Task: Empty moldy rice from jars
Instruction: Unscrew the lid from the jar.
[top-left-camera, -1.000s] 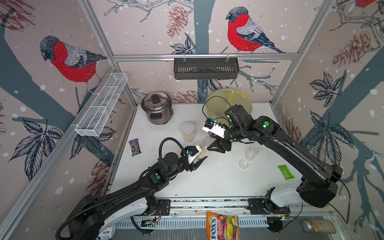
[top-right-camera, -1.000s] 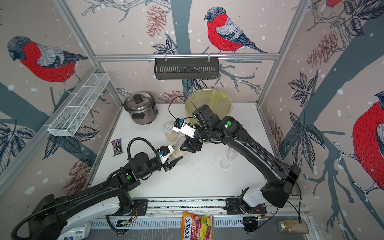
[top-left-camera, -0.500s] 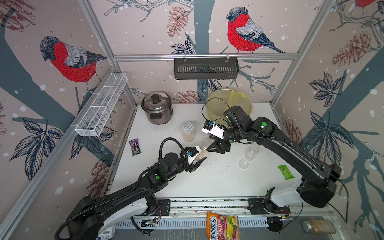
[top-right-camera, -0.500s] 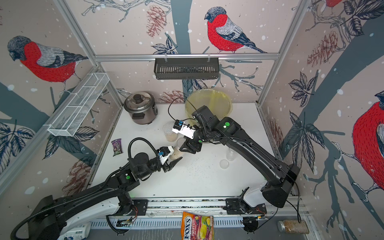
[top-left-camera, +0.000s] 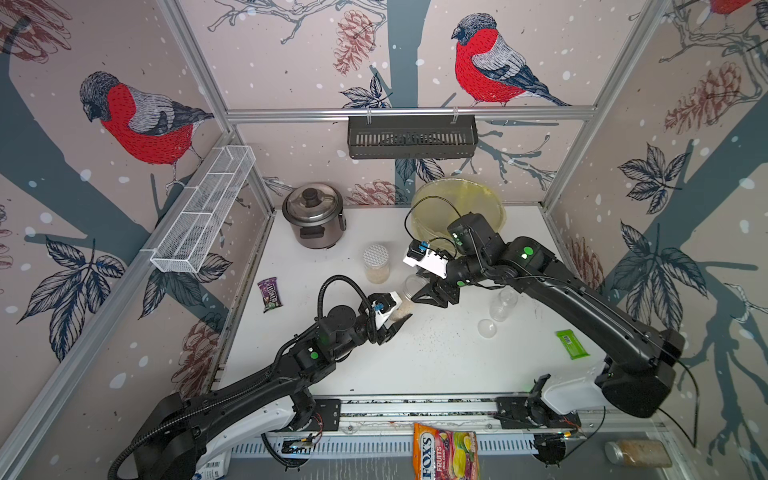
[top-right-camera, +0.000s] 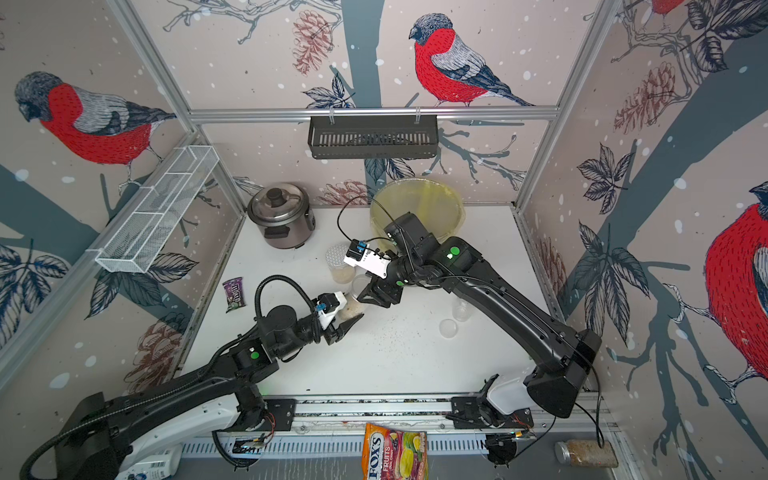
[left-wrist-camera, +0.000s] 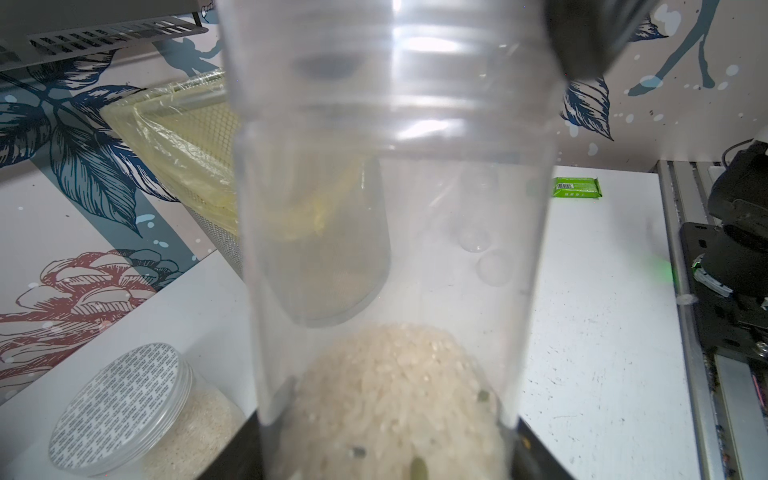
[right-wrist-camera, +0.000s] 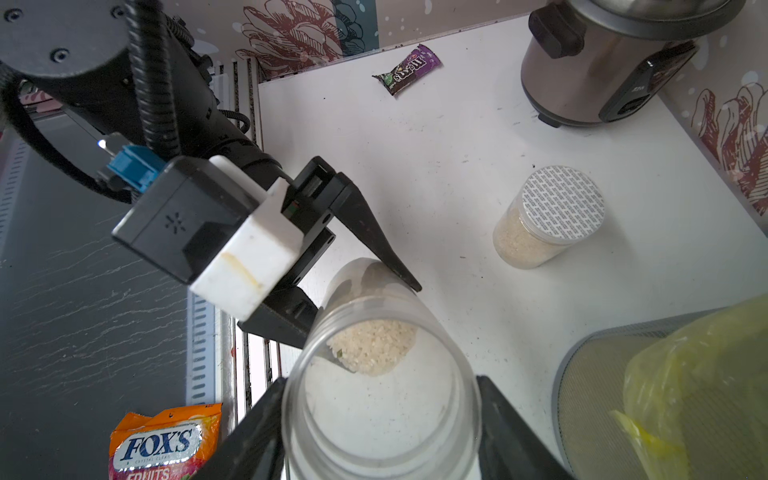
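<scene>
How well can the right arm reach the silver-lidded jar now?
Probably not yet: the right tool is shut on the narrow jar, which the left tool also grips. The lidded jar stands near, bare table between, so releasing should free the way.

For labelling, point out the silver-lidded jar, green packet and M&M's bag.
silver-lidded jar (top-left-camera: 376, 254): top view, lid centre.
green packet (top-left-camera: 572, 344): top view, wrapper middle.
M&M's bag (right-wrist-camera: 409, 68): right wrist view, wrapper middle.

In both top views the right claw (top-left-camera: 424, 293) (top-right-camera: 374, 293) has hardly moved, still at the upper end of the jar (top-left-camera: 409, 297) at centre frame.
</scene>
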